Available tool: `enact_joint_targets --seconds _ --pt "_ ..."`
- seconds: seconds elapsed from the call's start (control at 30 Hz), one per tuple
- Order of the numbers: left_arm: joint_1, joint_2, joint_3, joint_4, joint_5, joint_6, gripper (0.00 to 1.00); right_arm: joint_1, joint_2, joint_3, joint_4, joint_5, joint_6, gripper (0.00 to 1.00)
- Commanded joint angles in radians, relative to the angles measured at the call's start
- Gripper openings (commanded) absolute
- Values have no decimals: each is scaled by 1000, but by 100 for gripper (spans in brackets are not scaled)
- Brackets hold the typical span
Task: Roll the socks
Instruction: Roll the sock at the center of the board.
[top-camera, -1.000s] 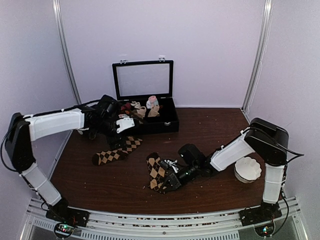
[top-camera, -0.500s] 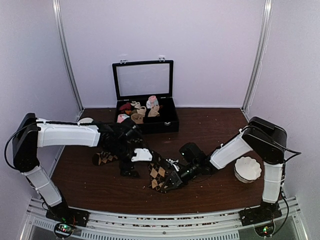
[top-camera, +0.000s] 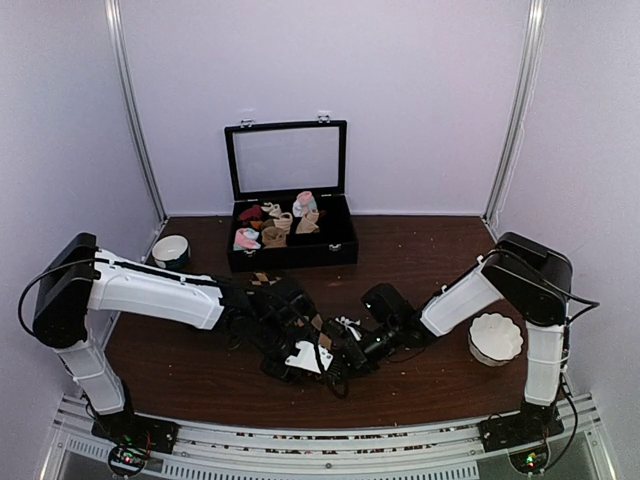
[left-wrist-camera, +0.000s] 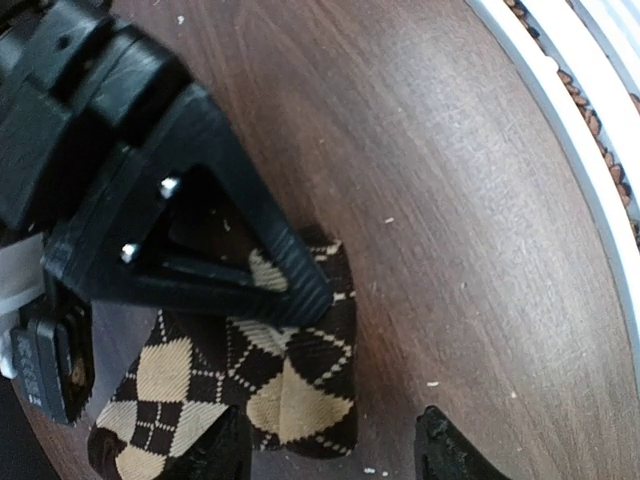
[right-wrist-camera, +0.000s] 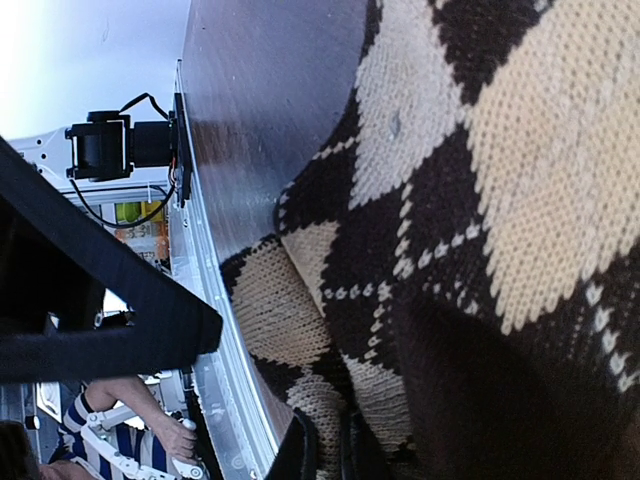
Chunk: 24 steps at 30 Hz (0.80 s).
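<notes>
Though mostly hidden overhead, socks (left-wrist-camera: 290, 390) pinched in right end effector (right-wrist-camera: 322, 448) (left end effector (left-wrist-camera: 335, 455) apart, over them)

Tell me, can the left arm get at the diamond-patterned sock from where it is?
Probably yes: the left tool hangs open right over the free end of the sock. The right tool, gripping the same sock, sits close beside it, so room looks tight.

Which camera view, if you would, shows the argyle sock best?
The left wrist view: the sock lies on the table, pattern and edges clear. The right wrist view shows only close-up knit; the top view hides most of it beneath both arms.
</notes>
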Motion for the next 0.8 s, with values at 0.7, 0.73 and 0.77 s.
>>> enact_joint_targets --seconds 0.7,0.73,0.77 --pt "28 205 117 -43 8 -134 0 -12 -39 -40 -148 213 -64 33" --pt "43 212 128 -66 42 -142 0 -11 -62 -49 -152 247 -88 39" --pt "60 218 140 -92 74 -151 0 -10 -85 -65 -149 280 -104 47"
